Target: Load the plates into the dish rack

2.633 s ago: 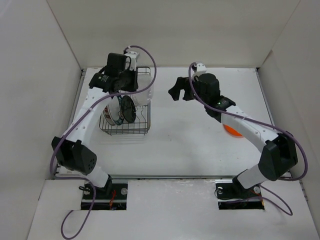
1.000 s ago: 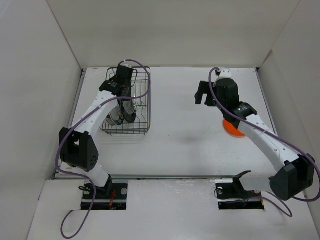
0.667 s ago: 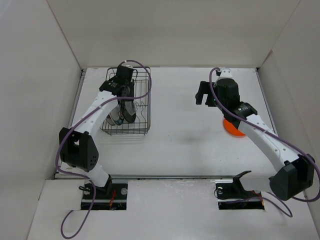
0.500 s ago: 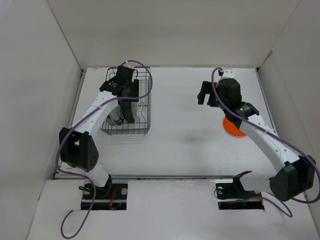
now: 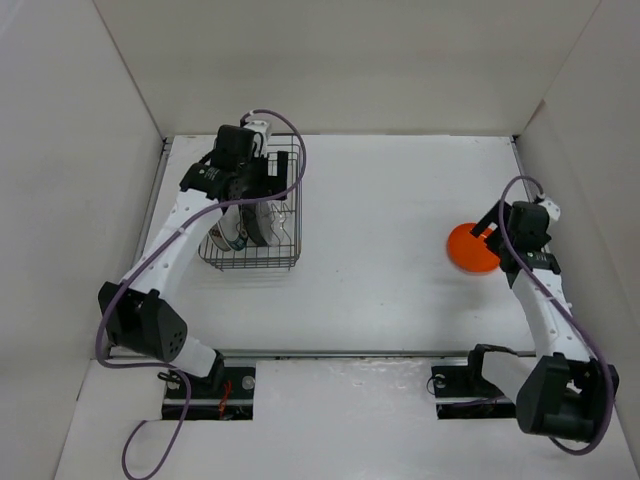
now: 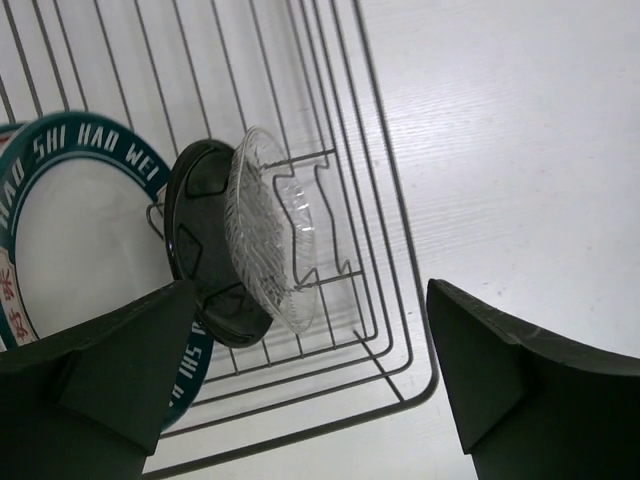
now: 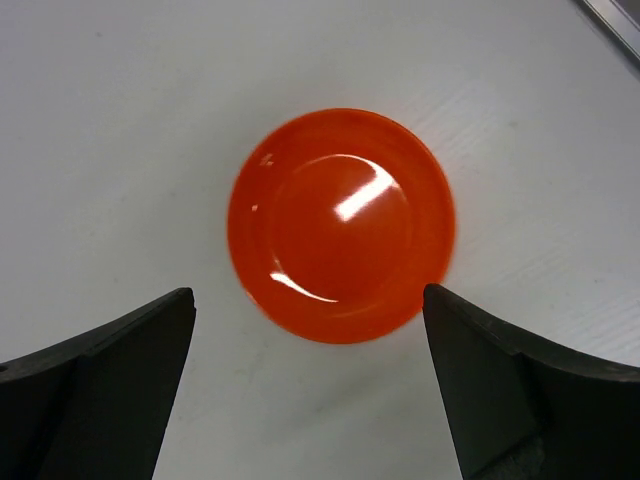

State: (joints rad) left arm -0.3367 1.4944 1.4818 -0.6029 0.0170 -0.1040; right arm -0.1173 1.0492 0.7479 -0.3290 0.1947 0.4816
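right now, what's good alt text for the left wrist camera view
A clear plate stands on edge among the prongs of a wire dish rack, with a black plate beside it and a white plate with a green lettered rim further left. The left arm's open fingers frame the bottom corners, holding nothing, above a white table.

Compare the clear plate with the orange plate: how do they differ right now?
The clear plate stands on edge among the prongs in the dish rack; the orange plate lies flat on the table, outside the rack. The clear plate is see-through with a ribbed texture; the orange plate is opaque and glossy. Both are round.
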